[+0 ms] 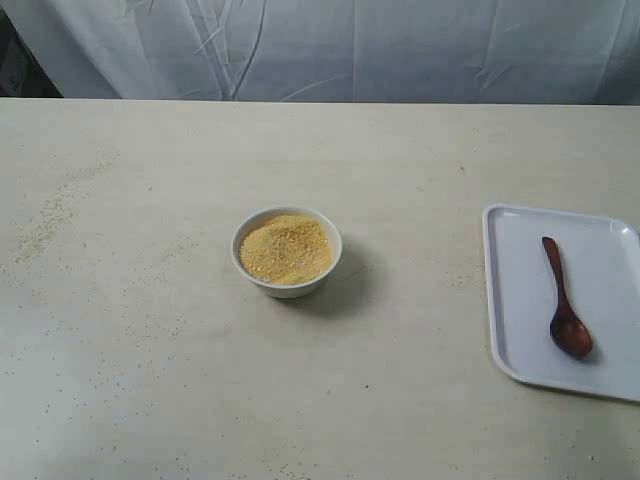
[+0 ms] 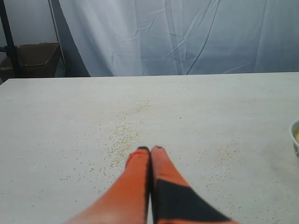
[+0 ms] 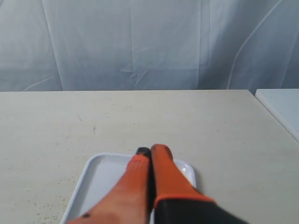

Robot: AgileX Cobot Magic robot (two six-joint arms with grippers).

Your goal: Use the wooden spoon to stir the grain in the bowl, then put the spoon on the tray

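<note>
The left claw (image 2: pixel 150 150) is shut tight in the left wrist view, with its two orange fingers (image 2: pixel 138 163) pressed together and nothing between them. It is over the pale table (image 2: pixel 56 140). Loose yellow bits (image 2: pixel 122 140) lie spilled just ahead of it, and the bowl (image 2: pixel 295 137) peeks in at one edge. In the right wrist view the right claw (image 3: pixel 149 151) is shut too and holds nothing. It is above one end of the white tray (image 3: pixel 100 179). In the exterior view the bowl (image 1: pixel 285 287) stands near the middle of the table, full of yellow grain (image 1: pixel 286 249). The tray (image 1: pixel 520 300) lies well apart at the right, and the wooden spoon (image 1: pixel 561 298) lies flat on it.
</note>
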